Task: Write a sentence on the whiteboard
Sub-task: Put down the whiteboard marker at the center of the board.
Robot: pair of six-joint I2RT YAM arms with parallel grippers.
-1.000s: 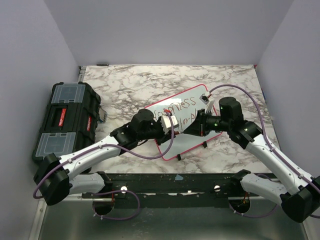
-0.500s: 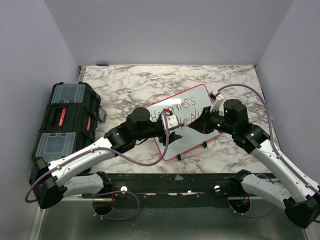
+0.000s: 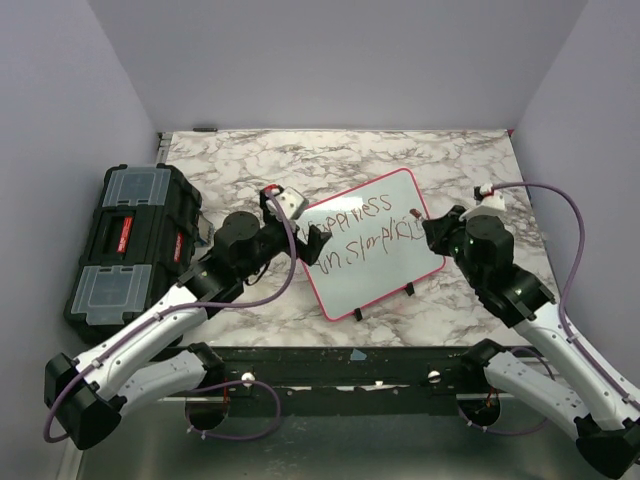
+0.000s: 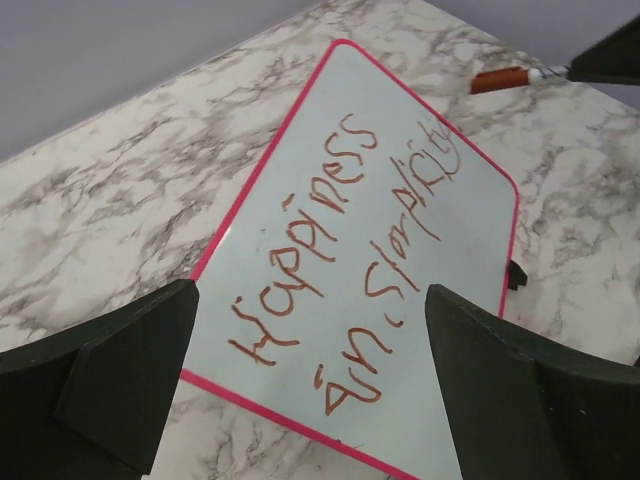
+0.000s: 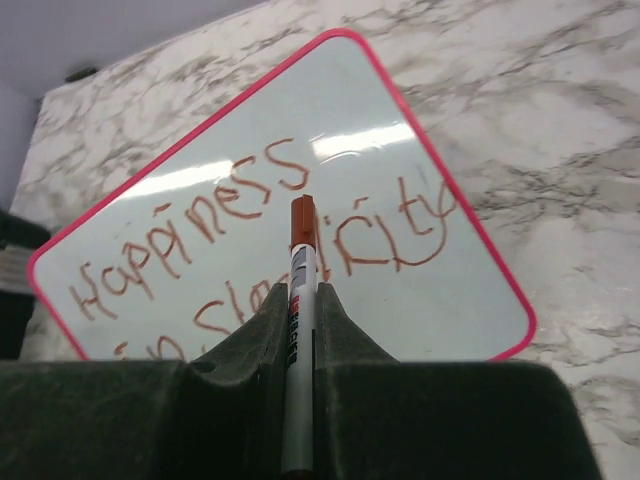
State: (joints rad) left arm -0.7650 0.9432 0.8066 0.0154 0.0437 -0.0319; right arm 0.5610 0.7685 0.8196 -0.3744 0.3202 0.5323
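Both arms are hovering at the whiteboard (image 3: 385,275), the sentence (image 4: 345,250) looking complete.
The left gripper (image 3: 297,222) is gaping wide, grasping nothing; the board is lying just ahead of and below its jaws, long axis running diagonally away. The right gripper (image 5: 298,310) is clenching a marker (image 5: 302,235), which is pointing forward from its jaws beside the lettering's end, making this the nearer arm.

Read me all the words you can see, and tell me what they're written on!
"Happiness": top line of the sentence, handwritten on the whiteboard.
"in Simplicity": the line below it, on the same board.
Print on the marker: too small to read.
Red labels on the black toolbox: too small to read.
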